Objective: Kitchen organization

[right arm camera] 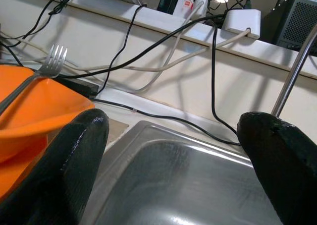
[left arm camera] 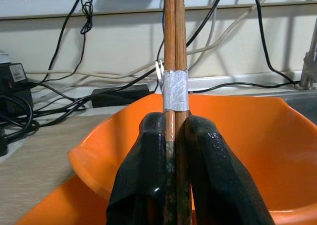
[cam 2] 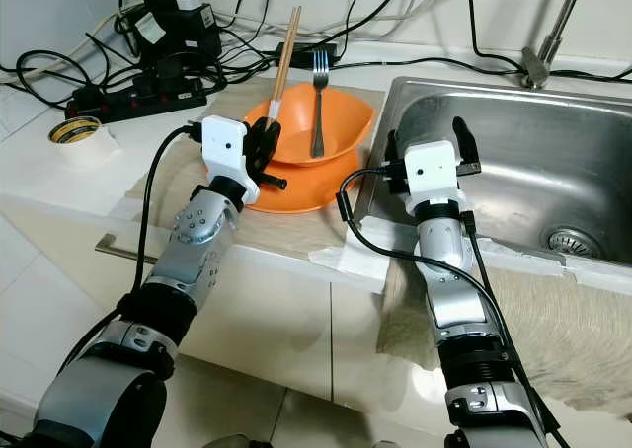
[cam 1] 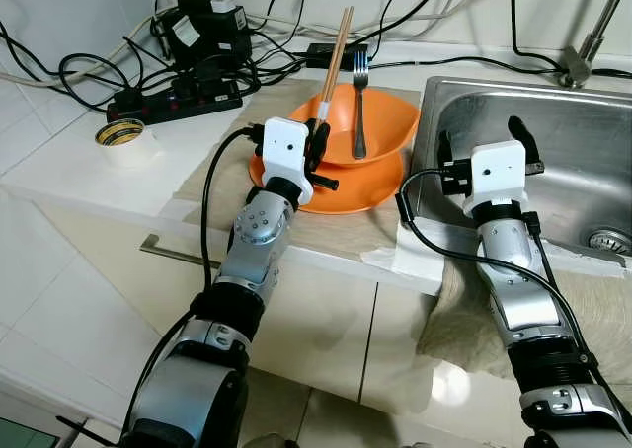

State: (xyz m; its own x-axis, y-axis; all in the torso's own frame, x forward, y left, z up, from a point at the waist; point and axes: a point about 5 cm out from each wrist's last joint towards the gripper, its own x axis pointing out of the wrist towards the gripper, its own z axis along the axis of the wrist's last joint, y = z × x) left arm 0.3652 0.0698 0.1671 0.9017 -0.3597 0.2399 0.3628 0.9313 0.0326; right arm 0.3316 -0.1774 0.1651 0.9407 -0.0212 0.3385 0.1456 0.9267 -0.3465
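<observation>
White kitchen counter (cam 1: 69, 167) runs before you, with a stainless steel sink (cam 1: 583, 142) set in at your right. Your left gripper (left arm camera: 171, 150) is clamped on a pair of taped wooden chopsticks (cam 1: 336, 58), holding them upright at the near rim of an orange bowl (cam 1: 390, 122) stacked on an orange plate (cam 1: 346, 196). A metal fork (cam 1: 359, 103) leans inside the bowl. Your right gripper (cam 1: 489, 137) hovers over the sink, fingers (right arm camera: 74, 160) spread wide, holding nothing. A black power strip (cam 1: 173, 98) and a tape roll (cam 1: 125, 140) sit to the left.
</observation>
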